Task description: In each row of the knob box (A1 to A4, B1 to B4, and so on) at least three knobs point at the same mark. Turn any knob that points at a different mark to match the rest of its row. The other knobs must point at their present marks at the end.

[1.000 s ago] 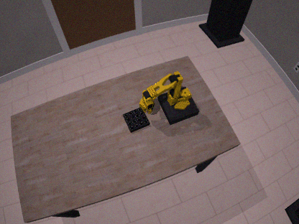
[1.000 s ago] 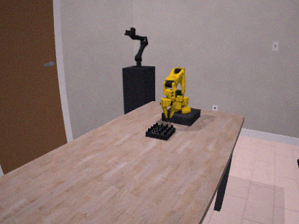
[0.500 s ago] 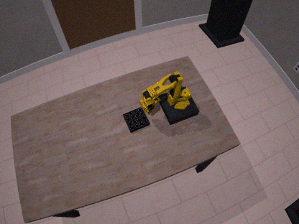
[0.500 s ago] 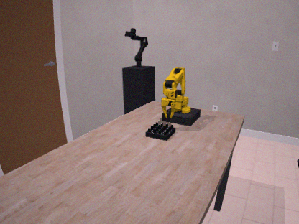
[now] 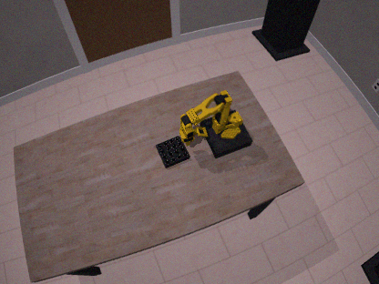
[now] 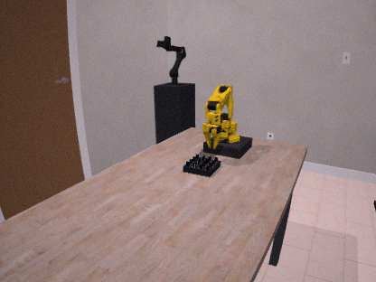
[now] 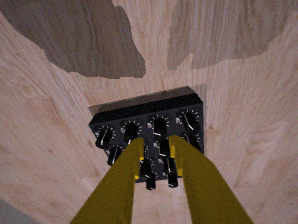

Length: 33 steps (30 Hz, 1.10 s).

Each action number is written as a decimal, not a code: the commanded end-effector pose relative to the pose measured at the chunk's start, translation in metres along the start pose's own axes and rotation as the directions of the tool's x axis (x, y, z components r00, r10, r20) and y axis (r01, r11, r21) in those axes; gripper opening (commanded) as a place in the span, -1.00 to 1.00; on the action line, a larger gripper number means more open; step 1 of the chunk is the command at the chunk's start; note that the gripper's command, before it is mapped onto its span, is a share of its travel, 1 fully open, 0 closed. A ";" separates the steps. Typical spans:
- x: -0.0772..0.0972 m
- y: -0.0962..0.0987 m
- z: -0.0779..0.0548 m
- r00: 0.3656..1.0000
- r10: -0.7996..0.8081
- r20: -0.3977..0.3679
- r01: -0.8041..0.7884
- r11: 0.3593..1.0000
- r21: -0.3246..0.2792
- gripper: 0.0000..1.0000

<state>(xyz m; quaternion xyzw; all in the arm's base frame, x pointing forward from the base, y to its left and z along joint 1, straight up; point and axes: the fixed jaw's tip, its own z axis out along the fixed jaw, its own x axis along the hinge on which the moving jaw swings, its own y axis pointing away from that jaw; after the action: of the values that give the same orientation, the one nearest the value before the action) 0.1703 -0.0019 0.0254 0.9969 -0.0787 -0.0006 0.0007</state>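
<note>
The black knob box (image 5: 172, 152) (image 6: 203, 167) (image 7: 145, 106) lies flat on the wooden table (image 5: 114, 205) (image 6: 136, 226), just in front of the arm's black base (image 5: 230, 141) (image 6: 230, 148). It carries several black knobs with white pointer marks; in the wrist view the near rows are partly hidden by my fingers. My yellow gripper (image 5: 189, 140) (image 6: 212, 144) (image 7: 156, 145) hangs a little above the box's near edge, pointing down. Its fingers stand narrow and hold nothing; knobs show through the gap below them.
A black pedestal (image 5: 284, 27) (image 6: 173, 113) with a second black arm (image 6: 173, 56) stands on the floor beyond the table. A brown door (image 6: 32, 113) is at the left. The table's right edge (image 6: 289, 190) is near the base.
</note>
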 end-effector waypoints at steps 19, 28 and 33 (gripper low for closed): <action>-0.008 -0.002 0.000 0.651 0.759 0.000 -0.759 0.651 0.003 -0.82; -0.009 -0.004 0.000 0.343 0.939 0.001 -0.939 0.343 0.003 -0.82; -0.009 -0.005 0.000 0.240 0.971 0.001 -0.971 0.240 0.003 -0.81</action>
<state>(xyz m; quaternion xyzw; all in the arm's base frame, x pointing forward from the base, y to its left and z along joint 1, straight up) 0.1636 0.0045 0.0254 0.7607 -0.6491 -0.0001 0.0010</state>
